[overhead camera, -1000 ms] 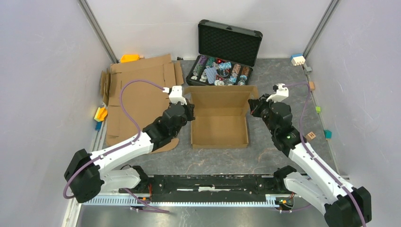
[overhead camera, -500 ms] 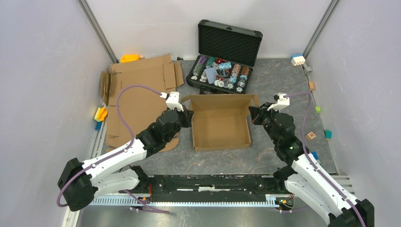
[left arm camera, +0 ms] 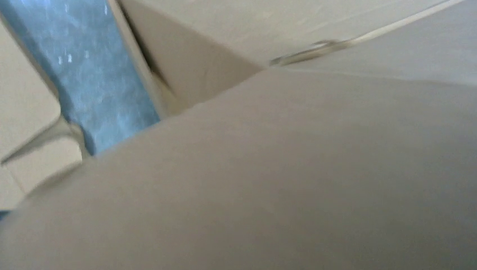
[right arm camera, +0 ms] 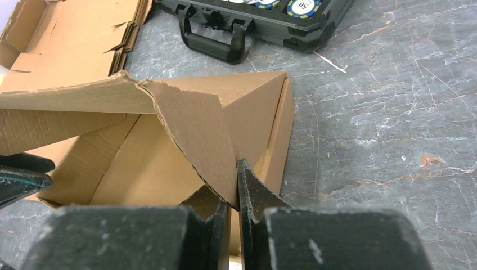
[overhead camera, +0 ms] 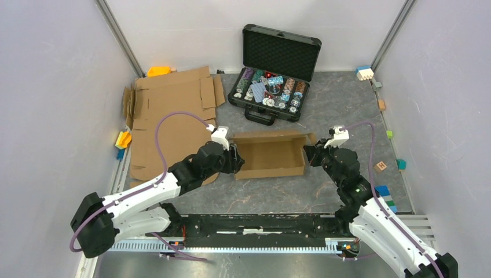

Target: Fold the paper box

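Now my right gripper (right arm camera: 233, 191) pinches a flap of the paper box (overhead camera: 271, 155) (cardboard between narrow fingers). It sits between my arms, near the black case (overhead camera: 272, 87). Whether my left gripper (overhead camera: 233, 159) is wide or narrow I cannot tell.

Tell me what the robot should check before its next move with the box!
1. Right gripper pinching the box by its flap: ok, the flap sits between its fingers.
2. Left gripper holding the box: not ok, though whether it is wide or narrow I cannot tell.
3. Box away from the case: ok, bare table lies between them.
4. Box folded shut: not ok, its top is open.
5. Nothing inside the box: ok, as far as the inside shows.
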You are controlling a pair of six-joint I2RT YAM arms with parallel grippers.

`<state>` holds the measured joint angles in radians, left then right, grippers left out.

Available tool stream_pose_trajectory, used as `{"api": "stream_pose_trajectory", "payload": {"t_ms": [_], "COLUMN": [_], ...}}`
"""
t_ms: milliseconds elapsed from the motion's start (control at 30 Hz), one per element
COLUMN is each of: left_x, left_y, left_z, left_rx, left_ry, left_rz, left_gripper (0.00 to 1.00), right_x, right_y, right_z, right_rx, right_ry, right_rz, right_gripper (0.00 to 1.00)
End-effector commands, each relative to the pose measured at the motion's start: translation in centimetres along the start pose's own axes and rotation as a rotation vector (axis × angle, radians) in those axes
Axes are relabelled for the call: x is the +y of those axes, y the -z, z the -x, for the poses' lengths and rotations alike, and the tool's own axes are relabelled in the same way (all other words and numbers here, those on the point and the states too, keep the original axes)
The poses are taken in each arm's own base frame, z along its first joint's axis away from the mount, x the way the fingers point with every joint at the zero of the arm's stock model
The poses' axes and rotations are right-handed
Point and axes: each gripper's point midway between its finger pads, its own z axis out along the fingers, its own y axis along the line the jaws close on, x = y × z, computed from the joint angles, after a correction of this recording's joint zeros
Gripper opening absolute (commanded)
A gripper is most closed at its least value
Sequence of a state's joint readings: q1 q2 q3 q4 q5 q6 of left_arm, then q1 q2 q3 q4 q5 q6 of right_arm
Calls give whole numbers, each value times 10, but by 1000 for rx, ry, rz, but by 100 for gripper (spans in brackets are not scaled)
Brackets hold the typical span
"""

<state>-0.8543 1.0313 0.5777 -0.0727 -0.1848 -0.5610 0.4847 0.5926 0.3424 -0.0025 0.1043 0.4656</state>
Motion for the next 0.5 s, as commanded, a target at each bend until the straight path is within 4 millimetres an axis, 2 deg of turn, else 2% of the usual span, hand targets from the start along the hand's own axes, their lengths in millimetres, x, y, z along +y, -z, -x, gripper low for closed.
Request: {"api": "stream_pose_trajectory", "payload": {"t_ms": [0, 133, 233, 367, 467], "left_x": [0, 6, 0, -15, -38], "left_y": [27, 59, 84, 111, 129], "left_z": [-17, -24, -22, 1, 30], "left_rx": [147, 255, 320, 323, 271], "left_ry": [58, 37, 23, -16, -118], "left_rz": [33, 70, 50, -2, -126], "left_gripper": [59, 65, 65, 64, 60], "right_x": [1, -1, -2, -4, -7], "right_y": [5, 6, 6, 7, 8], "right_z": [-19, -22, -26, -33, -39], "right_rx": [72, 79, 84, 93, 102], "right_ry": [33, 38, 37, 34, 31], "right_rz": [22, 20, 19, 19, 18], "right_gripper": [10, 10, 10, 10, 10]}}
